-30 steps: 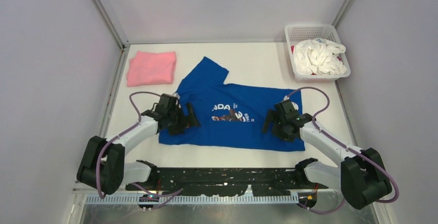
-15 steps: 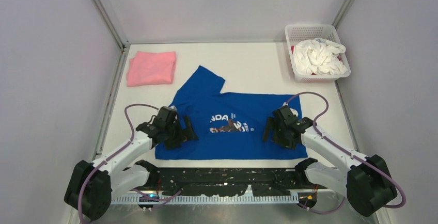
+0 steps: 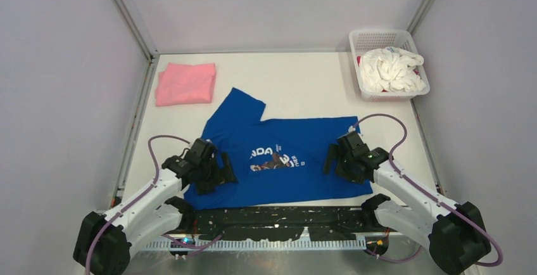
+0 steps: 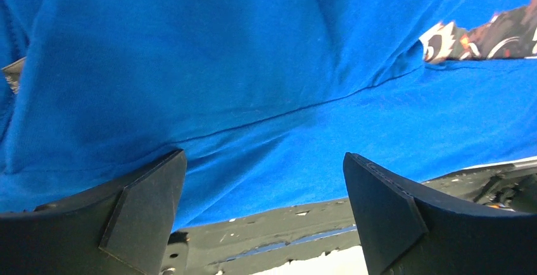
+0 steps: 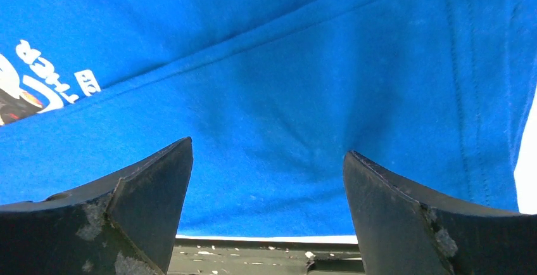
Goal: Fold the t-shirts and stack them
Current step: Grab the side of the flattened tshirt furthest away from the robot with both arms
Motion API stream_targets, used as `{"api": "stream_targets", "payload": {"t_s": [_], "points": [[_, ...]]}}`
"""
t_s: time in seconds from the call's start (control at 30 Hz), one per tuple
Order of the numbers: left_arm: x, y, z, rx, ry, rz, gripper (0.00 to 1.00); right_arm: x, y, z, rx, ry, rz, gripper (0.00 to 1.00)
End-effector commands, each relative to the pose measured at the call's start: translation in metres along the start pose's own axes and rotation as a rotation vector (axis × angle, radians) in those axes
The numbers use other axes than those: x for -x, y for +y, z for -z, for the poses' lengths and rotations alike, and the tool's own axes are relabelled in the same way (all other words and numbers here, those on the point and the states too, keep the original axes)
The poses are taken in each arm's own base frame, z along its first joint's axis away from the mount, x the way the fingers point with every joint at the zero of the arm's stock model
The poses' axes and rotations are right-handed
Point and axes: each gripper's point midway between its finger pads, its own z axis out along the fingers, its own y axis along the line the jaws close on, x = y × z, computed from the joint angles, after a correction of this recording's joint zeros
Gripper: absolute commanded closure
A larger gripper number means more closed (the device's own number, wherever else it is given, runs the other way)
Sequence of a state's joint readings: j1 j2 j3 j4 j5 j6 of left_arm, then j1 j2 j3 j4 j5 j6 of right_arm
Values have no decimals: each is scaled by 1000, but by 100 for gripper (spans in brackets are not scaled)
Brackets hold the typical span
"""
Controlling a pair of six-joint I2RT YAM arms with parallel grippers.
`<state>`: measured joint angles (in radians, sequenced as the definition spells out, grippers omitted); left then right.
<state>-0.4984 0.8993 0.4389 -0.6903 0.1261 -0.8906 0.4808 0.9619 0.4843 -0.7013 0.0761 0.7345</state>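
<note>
Holding our left end effector (image 4: 263, 161) and right end effector (image 5: 268, 151) both spread wide apart, we are working at opposite ends of the royal blue printed t-shirt (image 3: 297, 132) lying flat along the surface's (image 3: 304, 85) near edge.

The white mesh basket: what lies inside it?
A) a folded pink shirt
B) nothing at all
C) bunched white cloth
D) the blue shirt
C: the basket in the far right corner holds bunched white cloth, while the pink shirt lies folded on the table at the far left.
</note>
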Motion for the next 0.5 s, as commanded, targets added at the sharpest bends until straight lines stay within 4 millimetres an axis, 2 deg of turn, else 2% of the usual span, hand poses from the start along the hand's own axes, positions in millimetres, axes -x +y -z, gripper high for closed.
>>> {"api": "stream_targets", "payload": {"t_s": [0.0, 0.13, 0.27, 0.37, 0.47], "points": [[11, 6, 20, 69, -46, -39, 0, 40, 35, 26, 140, -152, 8, 5], [50, -32, 46, -14, -169, -91, 0, 70, 49, 52, 195, -279, 6, 5], [97, -59, 66, -1, -287, -142, 0, 100, 48, 68, 159, -403, -15, 5], [138, -80, 72, -2, -322, -142, 0, 121, 46, 72, 123, -473, -23, 4], [186, -100, 70, -16, -344, -134, 1, 134, 50, 64, 125, -466, -7, 5]]}}
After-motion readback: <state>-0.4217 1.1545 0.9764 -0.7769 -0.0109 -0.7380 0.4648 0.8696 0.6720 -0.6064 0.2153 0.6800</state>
